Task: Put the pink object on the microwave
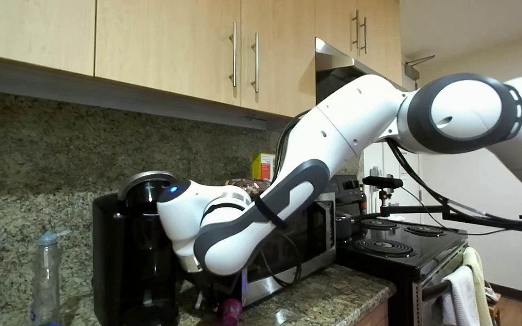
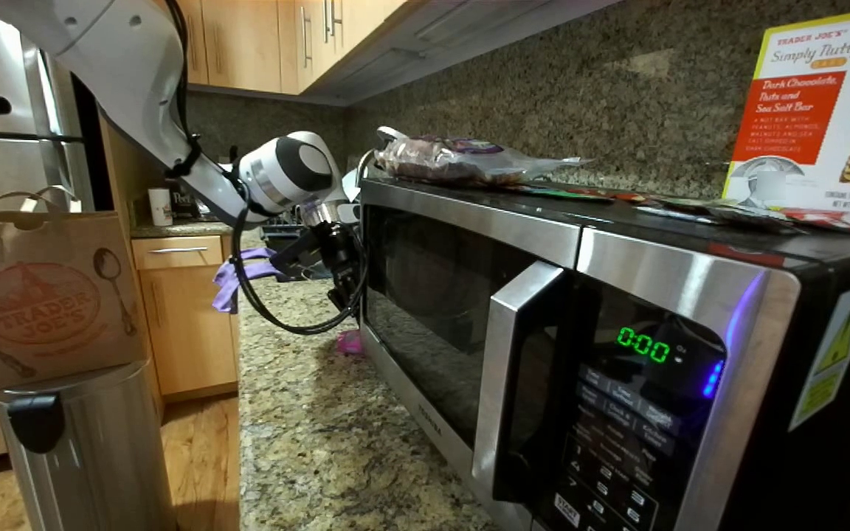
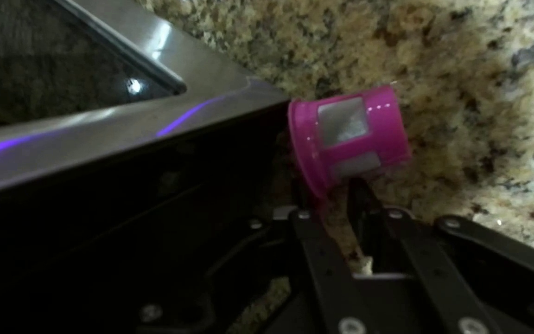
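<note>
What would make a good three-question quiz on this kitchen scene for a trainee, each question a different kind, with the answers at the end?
1. Multiple choice: what does the display of the microwave read? A) 12:00 B) 0:00 C) 5:30
2. True or false: the pink object rests on top of the microwave.
3. Fill in the missing word: in an exterior view, a clear ... with a light-blue cap stands beside the black coffee maker.

Key:
1. B.
2. False; it is down at the counter, near a lower corner of the microwave.
3. Bottle.
</note>
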{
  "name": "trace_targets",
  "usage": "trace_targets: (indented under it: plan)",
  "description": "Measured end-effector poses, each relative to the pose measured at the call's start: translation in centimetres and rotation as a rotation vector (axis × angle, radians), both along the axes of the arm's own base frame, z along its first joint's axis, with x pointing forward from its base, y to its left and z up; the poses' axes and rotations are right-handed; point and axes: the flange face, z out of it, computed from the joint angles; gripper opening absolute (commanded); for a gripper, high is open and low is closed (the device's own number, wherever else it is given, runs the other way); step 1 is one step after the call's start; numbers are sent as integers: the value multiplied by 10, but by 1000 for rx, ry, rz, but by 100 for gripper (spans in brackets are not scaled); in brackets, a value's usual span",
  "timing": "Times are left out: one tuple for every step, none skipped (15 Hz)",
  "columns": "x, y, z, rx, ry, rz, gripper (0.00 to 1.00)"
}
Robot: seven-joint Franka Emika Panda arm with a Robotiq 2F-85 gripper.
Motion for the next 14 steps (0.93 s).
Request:
trace_targets:
  plan:
    - [0, -1, 2, 1, -3, -2, 0]
    - [0, -1, 3, 2, -5, -3, 0]
    - [0, -1, 5, 4, -8, -6, 0]
    - [-1, -1, 6, 5, -11, -10, 1]
    - [-2, -2, 7, 6, -13, -13, 1]
    - [-3, -2, 8, 8, -14, -14, 0]
    - [-4, -2, 9, 9, -18, -17, 1]
    - [-5, -1, 10, 12, -24, -23, 1]
    - [-6, 0, 12, 14, -37, -36, 1]
    - [-7, 2, 15, 16, -55, -51, 1]
    - [-9, 6, 20, 21, -81, -68, 1]
    - [-11, 13, 29, 31, -118, -83, 1]
    - [-14, 23, 39, 45, -163, -89, 1]
    - [-19, 35, 52, 55, -210, -86, 1]
